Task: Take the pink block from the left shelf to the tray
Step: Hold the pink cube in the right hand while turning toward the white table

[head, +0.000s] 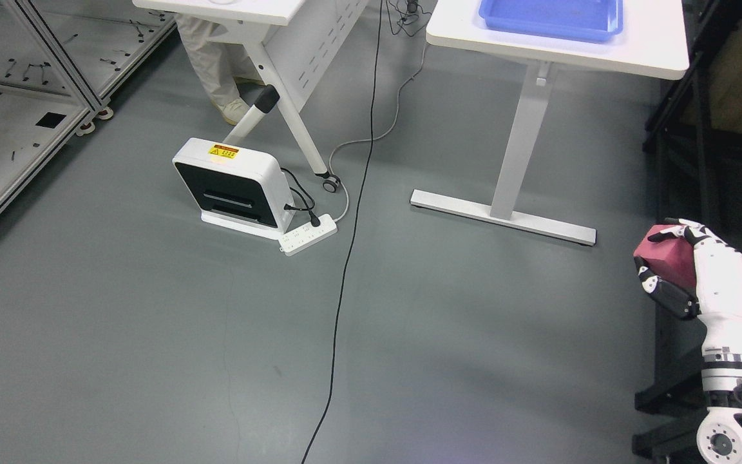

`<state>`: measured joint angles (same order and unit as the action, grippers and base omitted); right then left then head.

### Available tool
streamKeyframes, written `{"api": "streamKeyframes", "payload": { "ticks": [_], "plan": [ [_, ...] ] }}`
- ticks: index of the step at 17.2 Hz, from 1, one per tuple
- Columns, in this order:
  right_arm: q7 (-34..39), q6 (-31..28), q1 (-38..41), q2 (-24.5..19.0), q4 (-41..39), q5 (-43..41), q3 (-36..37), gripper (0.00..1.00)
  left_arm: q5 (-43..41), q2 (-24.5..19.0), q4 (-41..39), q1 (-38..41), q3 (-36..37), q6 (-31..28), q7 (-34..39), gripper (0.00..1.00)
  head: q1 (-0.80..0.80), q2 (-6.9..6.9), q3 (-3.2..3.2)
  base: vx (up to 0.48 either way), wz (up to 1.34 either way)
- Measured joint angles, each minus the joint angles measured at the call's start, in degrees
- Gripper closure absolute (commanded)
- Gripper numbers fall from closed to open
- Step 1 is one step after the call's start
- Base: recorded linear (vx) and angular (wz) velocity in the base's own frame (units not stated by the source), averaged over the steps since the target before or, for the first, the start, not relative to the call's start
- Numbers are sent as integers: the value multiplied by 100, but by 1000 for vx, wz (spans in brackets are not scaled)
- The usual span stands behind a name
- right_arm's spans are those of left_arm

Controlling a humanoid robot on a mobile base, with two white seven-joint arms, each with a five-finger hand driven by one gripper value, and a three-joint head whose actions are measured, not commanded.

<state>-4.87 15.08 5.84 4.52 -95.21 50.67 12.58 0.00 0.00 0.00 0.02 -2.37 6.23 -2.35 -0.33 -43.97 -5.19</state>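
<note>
My right hand (670, 261) rises from the lower right corner, white with black finger joints, curled around a pink block (667, 256). The block is held in the air above the grey floor, well short of the white table (654, 55) at the top right. A blue tray (554, 18) lies on that table, partly cut off by the top edge. My left hand does not show.
A white and black box unit (236, 187) stands on the floor beside a power strip (308, 234). A black cable (351, 212) runs down the floor's middle. A metal shelf frame (23, 96) fills the left. A person's legs (213, 64) stand behind a second white table (242, 9). Dark racks (712, 129) line the right.
</note>
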Motion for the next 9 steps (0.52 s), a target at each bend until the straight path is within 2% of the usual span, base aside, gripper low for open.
{"api": "streamKeyframes", "payload": {
  "ticks": [9],
  "plan": [
    [-5, 28, 10, -17, 29, -17, 11, 94, 0, 0, 0, -2, 0, -1, 0, 0, 0, 0, 0, 387, -70]
  ]
}}
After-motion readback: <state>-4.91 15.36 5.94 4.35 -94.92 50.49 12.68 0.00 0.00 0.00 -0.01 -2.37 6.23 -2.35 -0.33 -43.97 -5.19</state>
